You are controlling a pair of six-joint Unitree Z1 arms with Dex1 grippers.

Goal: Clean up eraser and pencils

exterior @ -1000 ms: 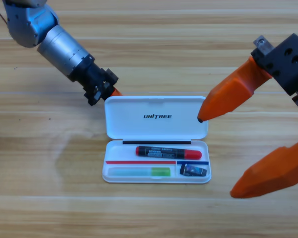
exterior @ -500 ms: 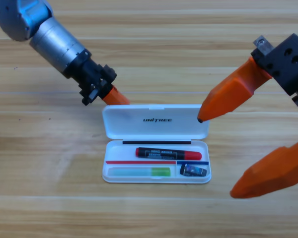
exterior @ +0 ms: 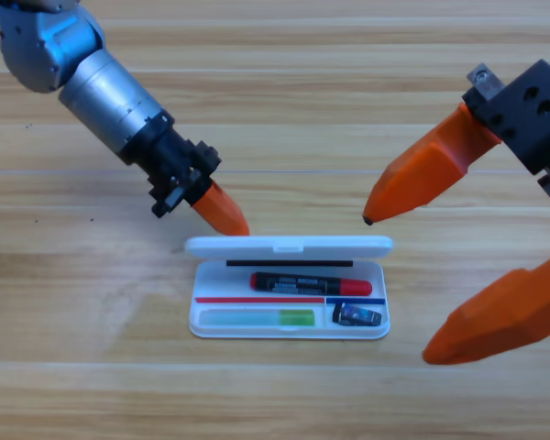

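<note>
The left arm (exterior: 92, 78) is a grey metal cylinder with a bluish joint, ending in a black end effector (exterior: 222, 214) with orange jaws. The right end effector (exterior: 417, 284) has a black block, drilled holes and two large tapered orange jaws, one dark-tipped

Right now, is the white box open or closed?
Open, partly. The case's lid stands on edge; the black pencil, green pencil and eraser still show inside.

White case (exterior: 289, 316) with lid (exterior: 289, 245) upright, edge-on, on wooden table (exterior: 284, 110)
</note>
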